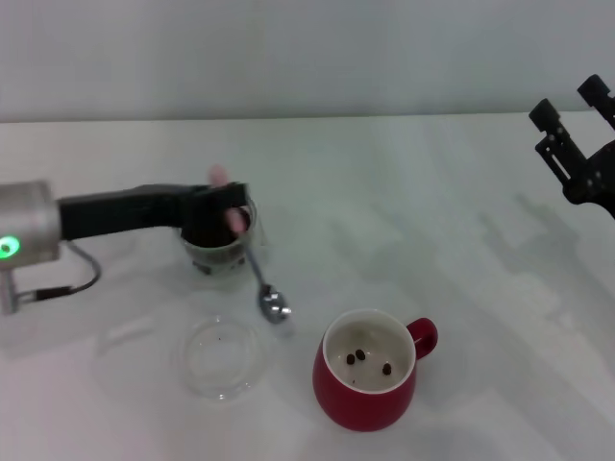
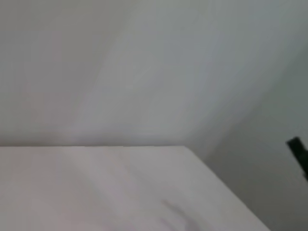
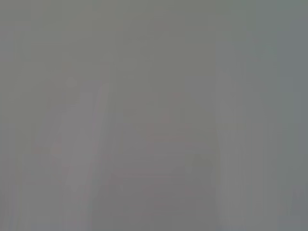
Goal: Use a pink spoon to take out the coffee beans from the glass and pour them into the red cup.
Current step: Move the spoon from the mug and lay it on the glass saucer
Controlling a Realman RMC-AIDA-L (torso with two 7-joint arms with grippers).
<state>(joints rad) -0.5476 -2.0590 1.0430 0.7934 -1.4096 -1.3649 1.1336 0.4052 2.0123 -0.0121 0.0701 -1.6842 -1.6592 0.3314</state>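
Pink-handled metal spoon (image 1: pixel 261 274) is gripped by the left gripper (image 1: pixel 229 213) over the clear glass (image 1: pixel 219 252).
Its bowl hangs outside, left of the red cup (image 1: pixel 368 382) with few beans (image 1: pixel 369 359); it may hit the glass. Right gripper (image 1: pixel 574 144) waits far right; grip unclear.

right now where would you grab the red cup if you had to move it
By the loop handle of the red cup, coming from the robot's right: it juts out that way, clear of the pink spoon and glass dish. The right claw, up at the far right, is nearer.
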